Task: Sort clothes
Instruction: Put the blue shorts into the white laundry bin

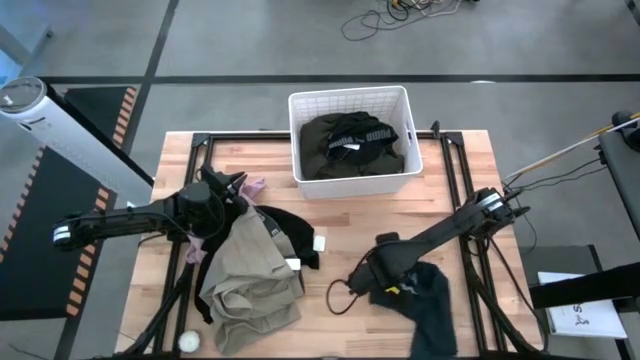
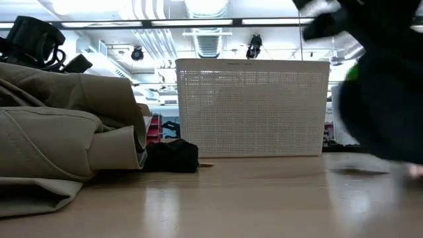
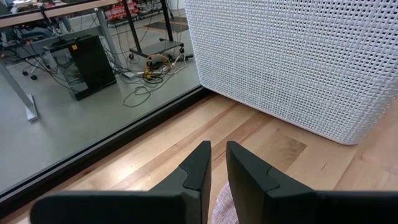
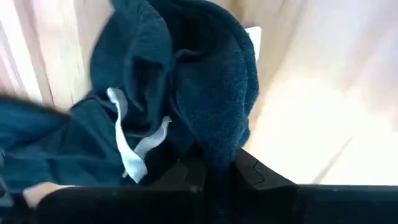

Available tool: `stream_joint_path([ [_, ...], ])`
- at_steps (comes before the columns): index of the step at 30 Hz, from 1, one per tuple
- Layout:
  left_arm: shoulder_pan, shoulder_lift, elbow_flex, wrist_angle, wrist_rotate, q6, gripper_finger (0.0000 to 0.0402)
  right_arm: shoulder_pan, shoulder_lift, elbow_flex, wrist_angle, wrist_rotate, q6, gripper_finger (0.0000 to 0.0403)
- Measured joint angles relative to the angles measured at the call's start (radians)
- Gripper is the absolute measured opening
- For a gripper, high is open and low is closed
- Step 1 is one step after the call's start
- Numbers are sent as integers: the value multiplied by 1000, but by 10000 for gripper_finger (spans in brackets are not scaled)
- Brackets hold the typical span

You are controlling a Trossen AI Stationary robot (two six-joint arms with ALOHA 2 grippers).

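The right gripper [image 1: 385, 282] pinches a dark navy-blue garment [image 1: 425, 305] near the bench's front right corner, the fabric bunched between its fingers in the right wrist view, a pale drawstring [image 4: 127, 155] trailing from the folds; most of the cloth hangs clear of the wooden bench [image 1: 345, 215], one end gathered up at the jaws. The left gripper [image 1: 232, 190] waits near the rear left part of the bench, its fingers [image 3: 198, 163] drawn nearly together with only a thin slit between them and nothing held, just above a small pale pink garment [image 1: 254, 187]. Beside it, along the left edge, a beige-khaki garment [image 1: 245, 275] lies heaped over a black garment [image 1: 295, 232]. The white basket [image 1: 350, 100] at the middle of the rear edge already holds dark olive-green clothing [image 1: 350, 150]. The step in hand looks to be lifting the navy piece for sorting; the next move likely calls for keeping it clear of the bench and carrying it toward the basket or its own pile without dragging the trailing cloth or snagging the black cable [image 1: 345, 295] looped close to the gripper.
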Motion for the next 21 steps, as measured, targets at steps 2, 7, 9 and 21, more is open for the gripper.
stream_joint_path([
  [2, 0, 0, 0, 0, 0, 0, 38, -5, 0, 78, -31, 55, -15, 8],
  [7, 0, 0, 0, 0, 0, 0, 38, -19, 0, 284, -86, 212, -41, 8],
  [9, 0, 0, 0, 0, 0, 0, 38, -23, -4, 366, -85, 278, -66, 8],
  [21, 0, 1, 0, 0, 0, 0, 38, -95, -76, 671, 57, 892, -320, 7],
])
